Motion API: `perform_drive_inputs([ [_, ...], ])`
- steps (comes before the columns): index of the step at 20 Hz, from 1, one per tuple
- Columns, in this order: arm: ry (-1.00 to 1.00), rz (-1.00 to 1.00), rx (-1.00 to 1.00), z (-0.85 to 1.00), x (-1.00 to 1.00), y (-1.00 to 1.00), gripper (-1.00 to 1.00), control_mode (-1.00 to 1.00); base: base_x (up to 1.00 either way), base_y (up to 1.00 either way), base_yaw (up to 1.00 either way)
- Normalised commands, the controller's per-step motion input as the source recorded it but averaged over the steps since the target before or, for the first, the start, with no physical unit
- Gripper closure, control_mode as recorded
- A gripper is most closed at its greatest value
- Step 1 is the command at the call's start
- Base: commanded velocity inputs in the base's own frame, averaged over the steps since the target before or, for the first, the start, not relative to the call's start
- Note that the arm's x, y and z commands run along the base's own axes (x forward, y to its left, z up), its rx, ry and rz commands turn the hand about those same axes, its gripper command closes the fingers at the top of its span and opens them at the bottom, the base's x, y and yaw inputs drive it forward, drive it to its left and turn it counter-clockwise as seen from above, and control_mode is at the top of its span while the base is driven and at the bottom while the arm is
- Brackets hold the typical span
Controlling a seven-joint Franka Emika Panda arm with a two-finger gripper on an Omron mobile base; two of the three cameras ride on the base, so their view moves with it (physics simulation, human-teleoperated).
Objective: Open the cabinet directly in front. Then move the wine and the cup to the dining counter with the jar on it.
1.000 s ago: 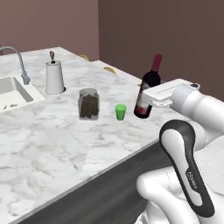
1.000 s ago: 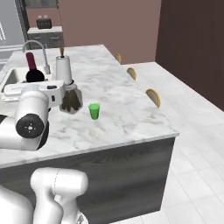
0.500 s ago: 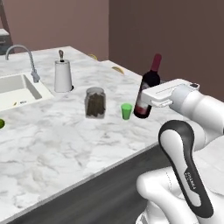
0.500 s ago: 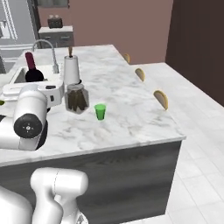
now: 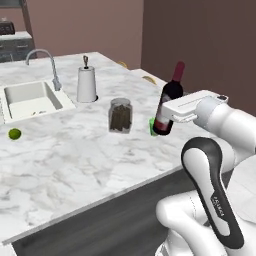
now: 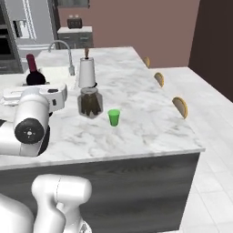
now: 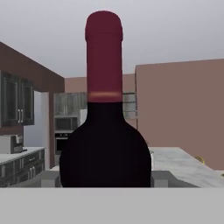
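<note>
Nearest, tool (image 5: 165,120) clamped on wine (image 5: 168,102), jaws at either side of the lower body, bottle upright with red foil neck rising well above the white hand; from the hand view, dark shoulder and neck (image 7: 104,109) dead ahead, pressed close against the palm. Carried at the near right part of the dining desk (image 5: 75,155), over the marble by the look of it, though whether the base touches the top cannot be told. Likely heavy for its width, rigid glass, smooth and prone to slip or tip; best gripped low on the straight body, as here, kept vertical and set down gently. Just behind the bottle, cup (image 6: 113,117) standing upright on the marble, light and stiff, easy to knock over. Next, jar (image 5: 120,116) near the cup, apart from it. Farther back, paper-towel roll (image 5: 86,84), then sink (image 5: 30,98) and tap (image 5: 44,62); lime well off to the left.
</note>
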Motion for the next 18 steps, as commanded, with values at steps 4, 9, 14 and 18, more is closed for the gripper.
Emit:
perform_drive_inputs([
  [4, 0.00, 0.00, 0.00, 0.00, 0.00, 0.00, 1.00, 1.00, -0.04, -0.65, 0.22],
  [9, 0.00, 0.00, 0.00, 0.00, 0.00, 0.00, 1.00, 1.00, 0.00, -0.60, 0.24],
  [14, 0.00, 0.00, 0.00, 0.00, 0.00, 0.00, 1.00, 1.00, 0.00, 0.00, 0.03],
  [18, 0.00, 0.00, 0.00, 0.00, 0.00, 0.00, 1.00, 1.00, 0.01, 0.33, 0.00],
])
